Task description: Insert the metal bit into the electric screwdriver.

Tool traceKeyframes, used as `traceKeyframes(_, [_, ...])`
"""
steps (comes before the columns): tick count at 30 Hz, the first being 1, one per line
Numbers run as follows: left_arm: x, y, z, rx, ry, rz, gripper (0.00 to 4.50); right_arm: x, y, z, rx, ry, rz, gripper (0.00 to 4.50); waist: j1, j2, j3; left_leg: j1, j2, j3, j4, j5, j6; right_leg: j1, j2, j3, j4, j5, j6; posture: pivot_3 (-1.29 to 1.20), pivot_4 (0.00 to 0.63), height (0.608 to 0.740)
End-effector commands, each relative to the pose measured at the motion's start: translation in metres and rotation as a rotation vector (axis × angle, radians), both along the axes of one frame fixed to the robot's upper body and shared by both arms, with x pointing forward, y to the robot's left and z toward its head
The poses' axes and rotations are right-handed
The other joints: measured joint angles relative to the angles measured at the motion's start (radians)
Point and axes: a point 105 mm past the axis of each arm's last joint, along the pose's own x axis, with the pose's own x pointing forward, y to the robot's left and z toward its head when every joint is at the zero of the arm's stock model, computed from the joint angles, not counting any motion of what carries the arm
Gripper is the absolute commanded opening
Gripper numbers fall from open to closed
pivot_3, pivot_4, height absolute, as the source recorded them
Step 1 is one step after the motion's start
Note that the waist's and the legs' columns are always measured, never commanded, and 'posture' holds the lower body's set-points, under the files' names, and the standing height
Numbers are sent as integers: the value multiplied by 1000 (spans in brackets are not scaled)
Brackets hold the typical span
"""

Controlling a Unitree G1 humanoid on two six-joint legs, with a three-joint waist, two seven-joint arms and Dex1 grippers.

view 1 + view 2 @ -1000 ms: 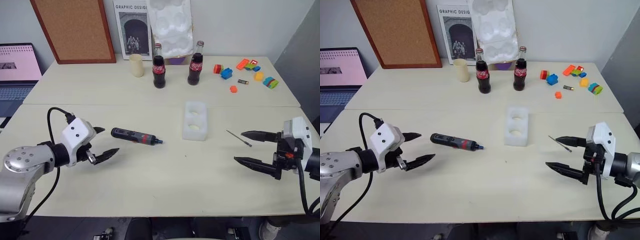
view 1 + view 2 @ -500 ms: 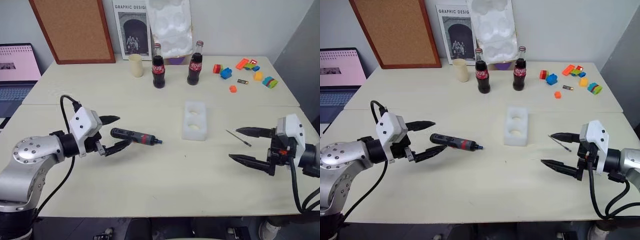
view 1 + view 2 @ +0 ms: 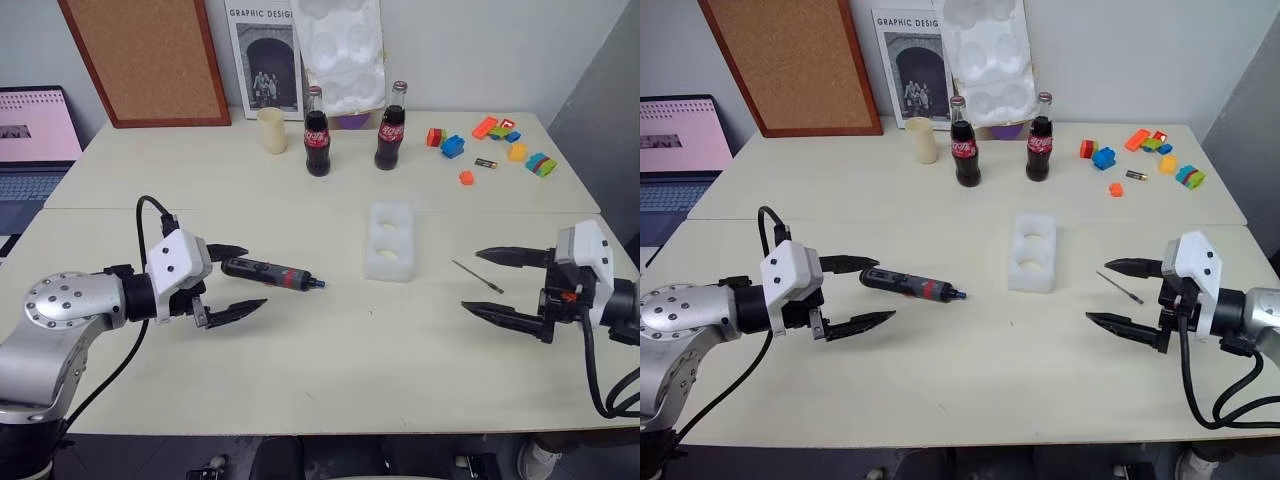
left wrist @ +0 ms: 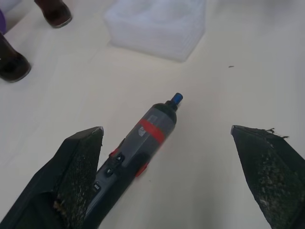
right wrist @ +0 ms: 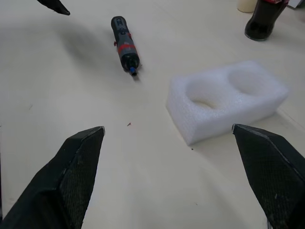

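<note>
We see the electric screwdriver (image 3: 272, 272) lying on the desk (image 3: 320, 380), long axis running away from our left pincer (image 3: 236, 280), butt between its wide-open, empty jaws. The metal bit (image 3: 477, 276) lies under our equally open, empty right pincer (image 3: 488, 282).

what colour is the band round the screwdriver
Red, on the dark grey screwdriver; the left wrist view shows it best.

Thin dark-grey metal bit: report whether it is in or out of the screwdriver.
Out. The thin dark-grey metal bit lies on the table, far from the red-banded pen-shaped screwdriver.
</note>
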Motion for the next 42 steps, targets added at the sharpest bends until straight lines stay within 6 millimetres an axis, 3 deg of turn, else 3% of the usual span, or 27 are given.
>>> traceKeyframes(1, [-3,-1,2,63,-25,-42,4474,-3,11,13,-19,-75,32,4500,0,0,0,0,0,0,0,0,0,0,0,0,0,0,0,0,150,740])
traceKeyframes(4, [2,3,-4,133,-34,-46,4474,2,20,18,-32,-123,23,4500,-3,0,0,0,0,0,0,0,0,0,0,0,1,0,0,0,150,740])
traceKeyframes(7, [1,-11,5,71,-49,-82,4474,5,21,21,-51,-106,22,4500,-2,0,0,1,0,0,0,0,0,0,0,0,1,-1,2,0,150,740])
traceKeyframes(11, [0,-27,6,62,-64,-129,4474,18,37,21,-68,-106,45,4500,-1,0,0,0,0,0,1,0,0,0,0,0,0,-1,1,0,150,740])
traceKeyframes(19, [8,-51,4,37,-90,-205,4474,53,84,-12,-188,-35,146,4500,-3,1,1,-3,0,0,0,0,0,-4,0,0,1,3,-1,0,150,740])
traceKeyframes(26, [13,-64,6,23,-116,-243,4474,78,91,-42,-290,-13,136,4500,-1,1,1,-5,0,0,0,0,0,-6,0,-1,1,4,2,0,150,740])
traceKeyframes(31, [16,-71,6,15,-130,-257,4500,85,93,-54,-346,-28,136,3668,0,1,1,-7,0,0,0,0,0,-8,0,-1,2,4,2,0,150,740])
traceKeyframes(39, [20,-80,9,-6,-148,-290,4500,86,94,-62,-406,-69,151,1486,-1,1,1,-7,0,0,0,0,0,-8,0,-1,3,4,2,0,150,740])
traceKeyframes(42, [21,-84,11,-20,-150,-302,4500,87,90,-57,-407,-93,135,884,-1,1,1,-7,0,0,0,0,0,-8,0,-1,3,4,2,0,150,740])
